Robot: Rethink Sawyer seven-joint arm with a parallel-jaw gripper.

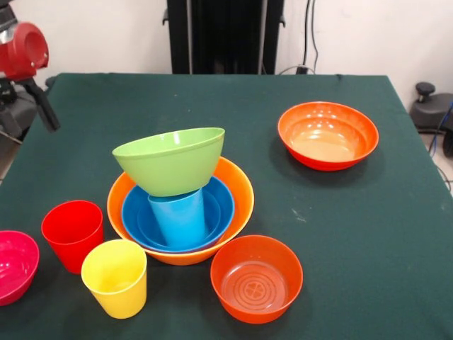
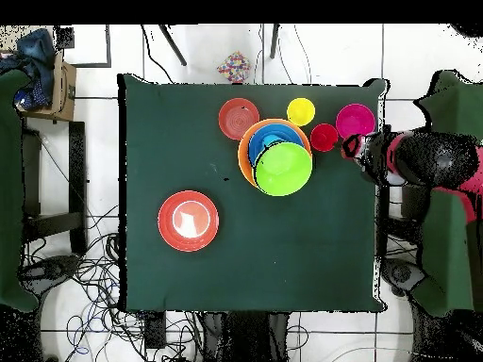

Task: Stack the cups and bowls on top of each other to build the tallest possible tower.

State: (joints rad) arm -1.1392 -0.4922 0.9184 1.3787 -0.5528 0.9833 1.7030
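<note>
The tower stands left of the table's middle. Its base is the pale orange bowl, with a blue bowl nested inside. A light blue cup stands in the blue bowl, and a lime green bowl rests tilted on top of it. A red cup and a yellow cup stand loose beside the tower. My gripper hangs off the table's edge, beyond the red cup, holding nothing I can see.
A magenta bowl sits at the table edge by the red cup. One red-orange bowl is near the tower. A wider red-orange bowl sits apart on the green cloth.
</note>
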